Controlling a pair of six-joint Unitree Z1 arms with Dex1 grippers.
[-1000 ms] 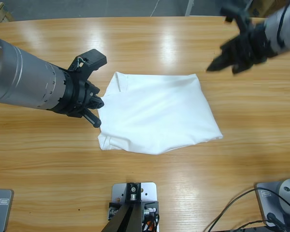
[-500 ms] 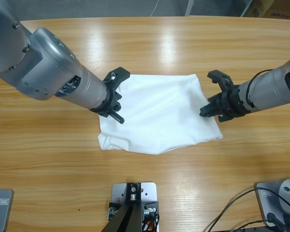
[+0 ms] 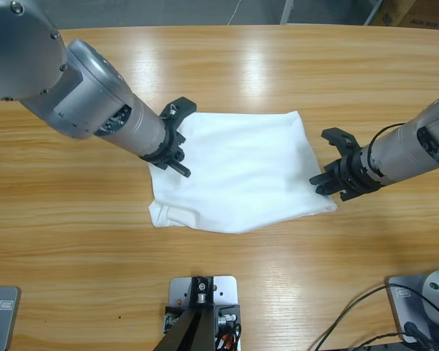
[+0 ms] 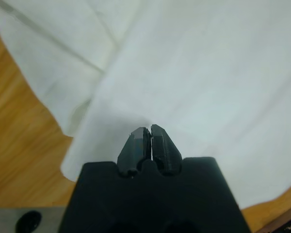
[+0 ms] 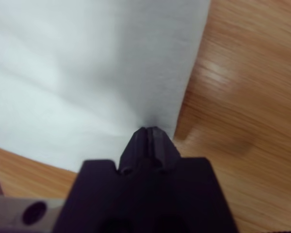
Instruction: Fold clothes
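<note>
While the white T-shirt (image 3: pixel 238 172) lies partly folded at the middle of the wooden table (image 3: pixel 278 66), we have a gripper pressed in at each of its side edges. The left gripper (image 3: pixel 177 162) sits on the shirt's left edge, below the upper-left corner; in its wrist view the jaws are drawn together with their tips (image 4: pixel 148 131) against the white cloth, though we cannot tell whether any of it is pinched. The right gripper (image 3: pixel 328 183) meets the shirt's right edge just above the lower-right corner, and its wrist view shows the jaws likewise closed at the fabric's border (image 5: pixel 148 130), bare wood to one side.

We judge the step in hand to be pressing and smoothing both edges with closed jaws. To do it well, we should keep each closed gripper from dragging the layers at its edge; we cannot tell from here how many layers, if any, are caught. For a later fold, we would first grip and then lift both sides together and evenly, only high enough to clear the shirt's middle, then travel across it at matched pace. The soft, wrinkly fabric may slip or drag, so a slow, taut lift should keep the fold line straight.
</note>
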